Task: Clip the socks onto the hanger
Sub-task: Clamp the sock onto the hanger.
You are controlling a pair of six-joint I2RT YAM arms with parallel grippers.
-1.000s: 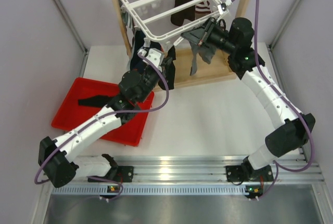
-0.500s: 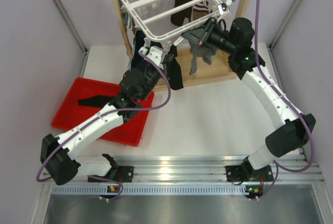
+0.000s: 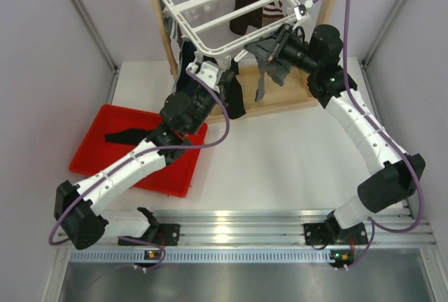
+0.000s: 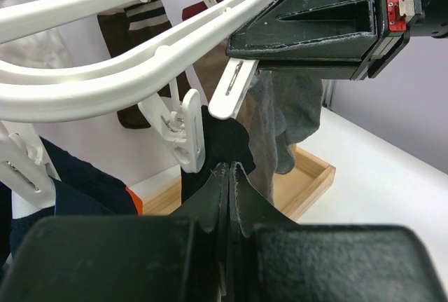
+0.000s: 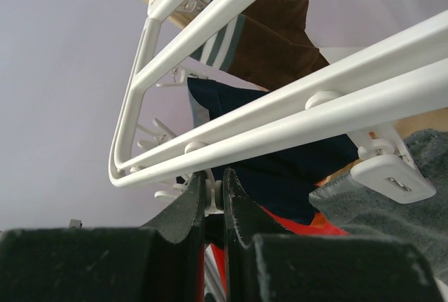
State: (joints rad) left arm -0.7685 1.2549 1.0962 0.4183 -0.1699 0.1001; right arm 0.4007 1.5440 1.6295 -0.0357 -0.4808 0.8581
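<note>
Above the white table [image 3: 294, 162], at the hanger's [image 5: 294, 116] near edge, my left pincer [image 4: 229, 170] is clamped tight on a black sock [image 4: 222, 139], holding its top just under the white clip [image 4: 231, 90] that my right pincer [image 5: 213, 183] is pinched closed on, presumably to spread it.

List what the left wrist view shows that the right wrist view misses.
Left wrist only: left pincer pinching a small black fabric sock; light wooden frame base. Right wrist only: where the right pincer closes on a small white plastic clip. Both: white plastic barred hanger, brown sock with striped cuff, grey fabric sock.
</note>
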